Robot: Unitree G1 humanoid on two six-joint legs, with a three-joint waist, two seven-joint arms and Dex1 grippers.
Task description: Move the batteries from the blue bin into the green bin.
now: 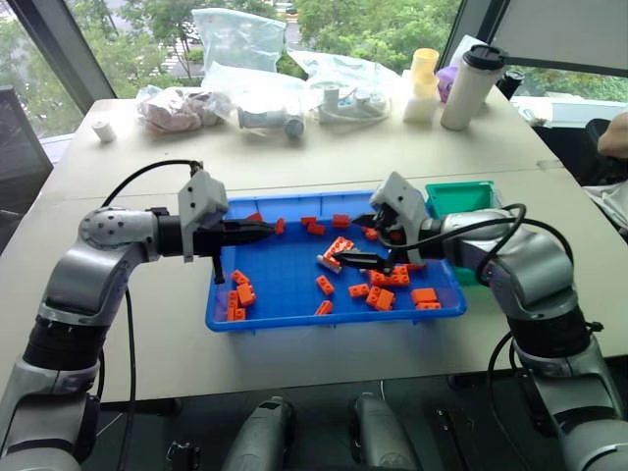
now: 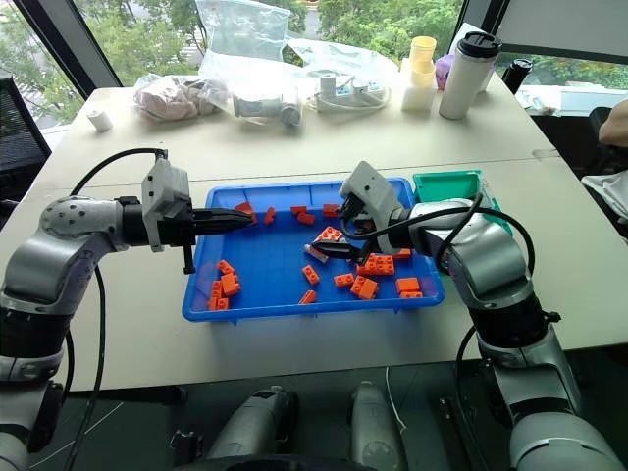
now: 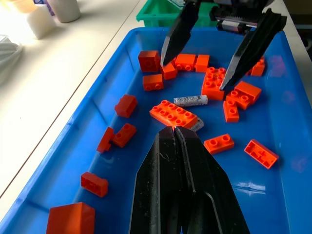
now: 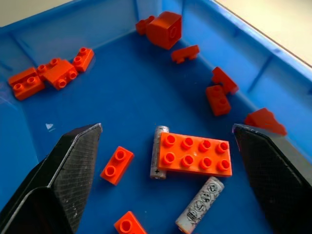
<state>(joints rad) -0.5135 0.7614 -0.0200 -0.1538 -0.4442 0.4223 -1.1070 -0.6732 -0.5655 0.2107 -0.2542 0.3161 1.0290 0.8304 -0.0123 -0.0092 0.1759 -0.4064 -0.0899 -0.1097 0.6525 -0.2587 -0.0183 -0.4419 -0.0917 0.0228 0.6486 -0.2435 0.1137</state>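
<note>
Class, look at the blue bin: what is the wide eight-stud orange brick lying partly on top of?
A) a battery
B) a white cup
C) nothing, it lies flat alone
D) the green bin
A: the eight-stud orange brick overlaps one end of a silvery battery, and a second battery lies beside it.

batteries point(image 4: 200, 204): 2 | blue bin point(image 1: 294, 319): 1 | green bin point(image 1: 461, 196): 1
</note>
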